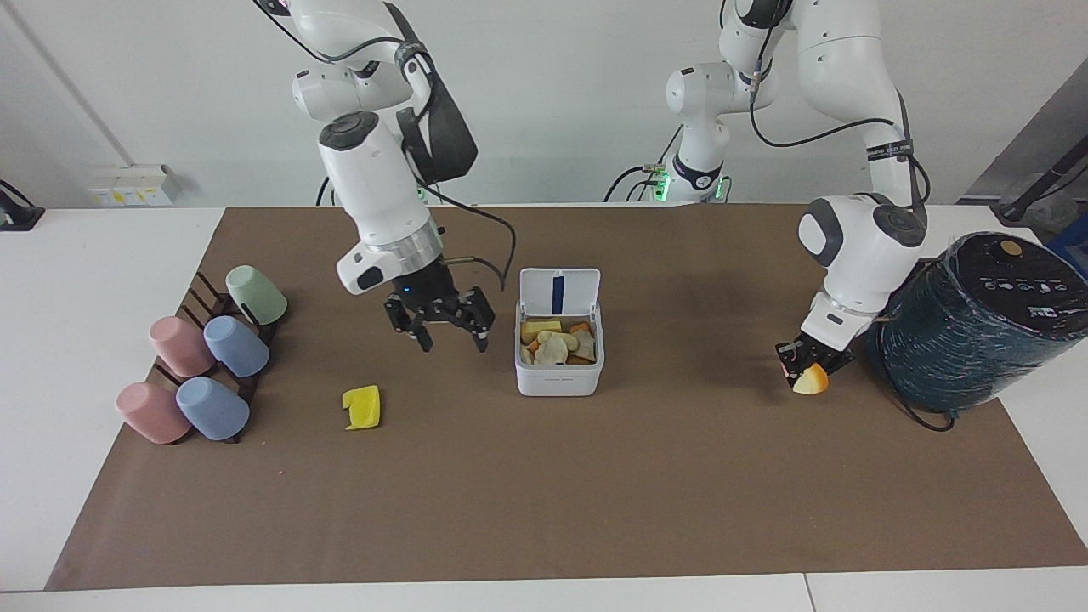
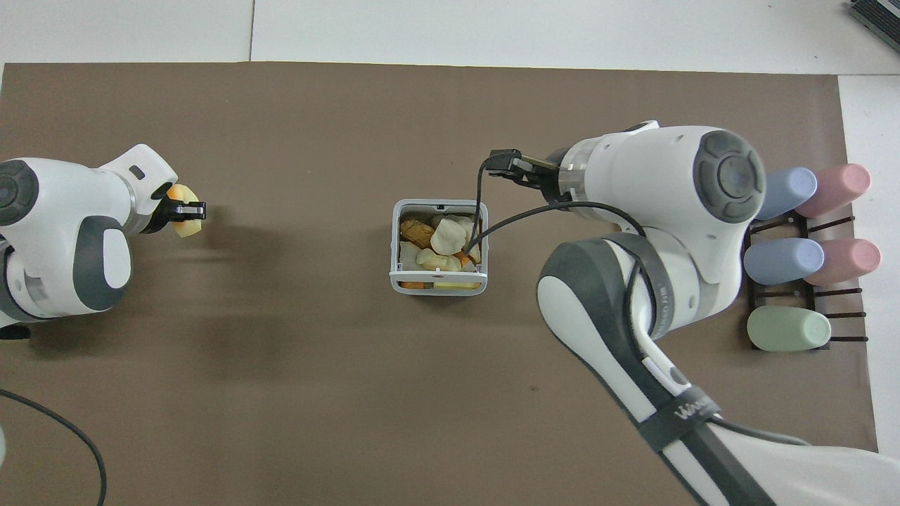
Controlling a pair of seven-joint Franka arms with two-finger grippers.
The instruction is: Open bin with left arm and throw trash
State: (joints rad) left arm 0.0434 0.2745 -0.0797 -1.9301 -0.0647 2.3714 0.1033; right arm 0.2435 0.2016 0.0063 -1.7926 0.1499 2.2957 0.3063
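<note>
Left pincer [image 1: 807, 367] pinches a yellow-and-orange chunk [image 1: 810, 382] low over the brown mat, beside the dark teal cylinder [image 1: 969, 327]. Right pincer [image 1: 449, 333], spread and empty, hangs between the yellow chunk [image 1: 362, 407] and the white bin [image 1: 558, 375], whose lid [image 1: 558, 292] stands open over cream and orange scraps, mid-bench.

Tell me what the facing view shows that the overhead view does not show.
Only facing: the yellow chunk on the mat, hidden under the right arm from above; the raised lid; the teal cylinder. Only overhead: the bin's whole inside. Both: the open bin with scraps, the cups, the open right gripper over the mat, the left gripper shut on the yellow-orange chunk.
</note>
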